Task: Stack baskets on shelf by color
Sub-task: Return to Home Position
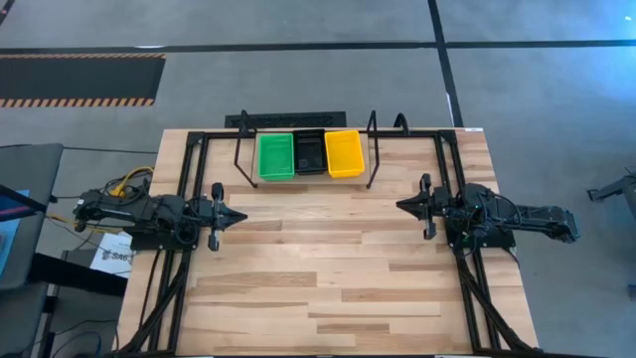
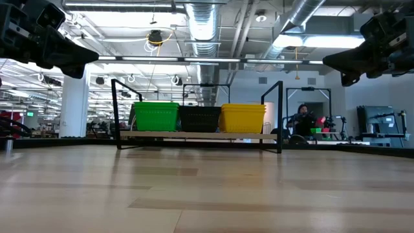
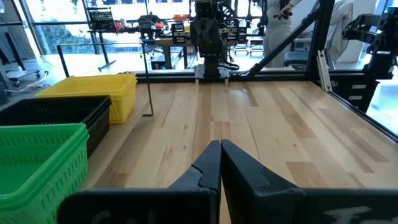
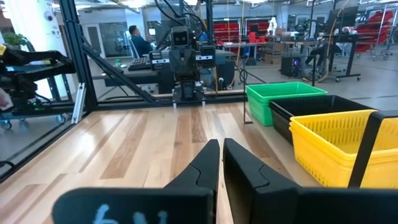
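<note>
Three single baskets stand side by side on the shelf (image 2: 194, 134) at the table's far middle: green (image 1: 275, 156) on the left, black (image 1: 310, 152) in the middle, yellow (image 1: 344, 152) on the right. They rest by their bottoms on the plank. My left gripper (image 1: 238, 216) hovers at the table's left side, pointing level toward the right, shut and with nothing in it (image 3: 220, 144). My right gripper (image 1: 402, 205) hovers at the right side, pointing level toward the left, slightly open and empty (image 4: 221, 143). Both stay well short of the shelf.
Bare wooden tabletop (image 1: 328, 268) lies between the two arms and toward the near edge. Black frame rails (image 1: 189, 199) run along the table's left, right and far sides. Beyond the table, a person (image 2: 301, 120) sits in the room.
</note>
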### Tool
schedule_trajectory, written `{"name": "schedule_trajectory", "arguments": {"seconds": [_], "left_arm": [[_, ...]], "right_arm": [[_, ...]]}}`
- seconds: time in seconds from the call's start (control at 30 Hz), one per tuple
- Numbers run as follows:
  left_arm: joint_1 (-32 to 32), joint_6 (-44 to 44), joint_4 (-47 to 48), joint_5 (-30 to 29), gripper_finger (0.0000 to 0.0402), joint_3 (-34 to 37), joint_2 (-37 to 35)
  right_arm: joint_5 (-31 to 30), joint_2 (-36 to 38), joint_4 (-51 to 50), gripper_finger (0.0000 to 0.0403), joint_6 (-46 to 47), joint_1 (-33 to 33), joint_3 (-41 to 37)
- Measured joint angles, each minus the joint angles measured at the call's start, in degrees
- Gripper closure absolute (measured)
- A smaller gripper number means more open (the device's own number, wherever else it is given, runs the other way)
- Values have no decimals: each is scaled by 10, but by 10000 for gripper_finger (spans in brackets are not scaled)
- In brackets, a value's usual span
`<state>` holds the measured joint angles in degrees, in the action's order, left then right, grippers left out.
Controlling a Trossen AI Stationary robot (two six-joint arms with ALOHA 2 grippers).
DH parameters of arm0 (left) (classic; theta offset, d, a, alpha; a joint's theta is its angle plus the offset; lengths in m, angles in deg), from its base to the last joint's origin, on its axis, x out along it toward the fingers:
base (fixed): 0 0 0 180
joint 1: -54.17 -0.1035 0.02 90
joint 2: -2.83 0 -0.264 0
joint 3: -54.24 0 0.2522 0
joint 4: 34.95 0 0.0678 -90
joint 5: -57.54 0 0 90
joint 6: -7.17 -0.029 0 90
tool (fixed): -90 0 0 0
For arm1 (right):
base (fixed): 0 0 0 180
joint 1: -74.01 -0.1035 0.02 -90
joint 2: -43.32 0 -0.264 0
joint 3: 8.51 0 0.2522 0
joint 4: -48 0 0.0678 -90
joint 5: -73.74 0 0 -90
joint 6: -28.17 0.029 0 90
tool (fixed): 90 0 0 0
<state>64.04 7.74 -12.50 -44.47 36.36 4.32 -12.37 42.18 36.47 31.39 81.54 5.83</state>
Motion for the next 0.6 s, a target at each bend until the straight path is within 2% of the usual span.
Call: {"name": "schedule_trajectory", "arguments": {"seconds": [0.6], "left_arm": [[0, 1, 0, 0, 401, 0, 0]], "right_arm": [[0, 0, -1, 359, 3, 0, 0]]}}
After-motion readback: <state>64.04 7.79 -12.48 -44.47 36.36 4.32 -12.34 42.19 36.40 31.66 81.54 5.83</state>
